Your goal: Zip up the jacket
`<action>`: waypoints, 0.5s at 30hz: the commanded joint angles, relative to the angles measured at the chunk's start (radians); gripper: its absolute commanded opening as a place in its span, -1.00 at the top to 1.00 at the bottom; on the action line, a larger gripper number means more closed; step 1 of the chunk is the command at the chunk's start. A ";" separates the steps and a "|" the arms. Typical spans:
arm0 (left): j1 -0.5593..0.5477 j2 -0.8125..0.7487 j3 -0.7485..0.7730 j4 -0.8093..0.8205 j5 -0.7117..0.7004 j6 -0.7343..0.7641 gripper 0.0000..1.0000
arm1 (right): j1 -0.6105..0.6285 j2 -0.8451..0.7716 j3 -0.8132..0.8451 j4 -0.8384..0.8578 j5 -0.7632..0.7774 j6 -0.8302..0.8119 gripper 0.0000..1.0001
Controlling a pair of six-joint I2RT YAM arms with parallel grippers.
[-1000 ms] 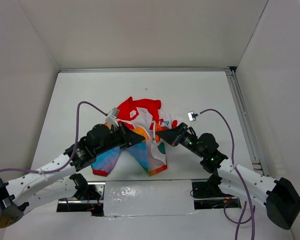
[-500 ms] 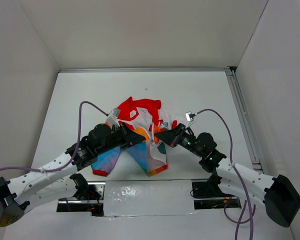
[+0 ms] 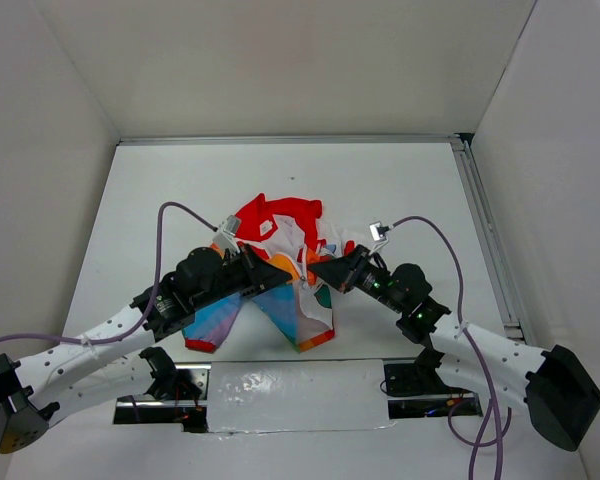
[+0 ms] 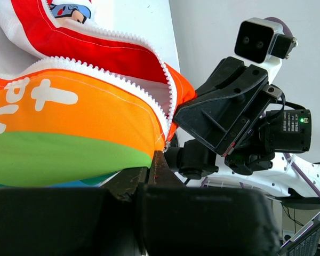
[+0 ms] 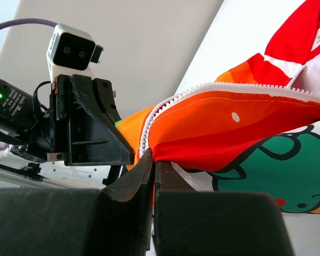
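- The left gripper [image 4: 156, 162] is closed: its two fingers are pressed together on the jacket [image 3: 302, 312], pinching the front edge of an orange-and-green panel just beside a row of white zipper teeth [image 4: 168, 114].
- The right gripper [image 5: 151, 160] is also clamped onto the jacket. It holds the lower edge of a red-orange panel, with that side's toothed edge running just above the fingers.
- From above, the two grippers meet nose to nose over the middle of the garment and almost touch. The left one reaches in from the left, the right one from the right.
- The zipper is undone. In the left wrist view the two toothed edges run apart and converge only near the pinch.
- The jacket lies bunched in the middle of the white table [image 3: 380, 185]. Its red collar part is on the far side, and the rainbow-striped panels spread toward the near edge, one of them under the left arm.
- A green cartoon animal [image 5: 266, 160] shows on the white fabric below the right gripper's hold.
- A purple cable [image 3: 158, 250] loops up from each wrist.
- A shiny strip [image 3: 280, 388] lies along the near edge, between the arm bases.
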 commanded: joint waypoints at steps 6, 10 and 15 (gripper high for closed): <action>-0.005 -0.013 -0.003 0.040 0.002 -0.023 1.00 | 0.011 -0.003 0.038 0.101 0.022 0.002 1.00; -0.005 -0.020 -0.008 0.034 -0.008 -0.028 1.00 | 0.009 -0.018 0.035 0.101 0.019 0.003 1.00; -0.005 -0.022 -0.006 0.020 -0.016 -0.019 1.00 | 0.005 -0.026 0.055 0.047 -0.011 -0.011 1.00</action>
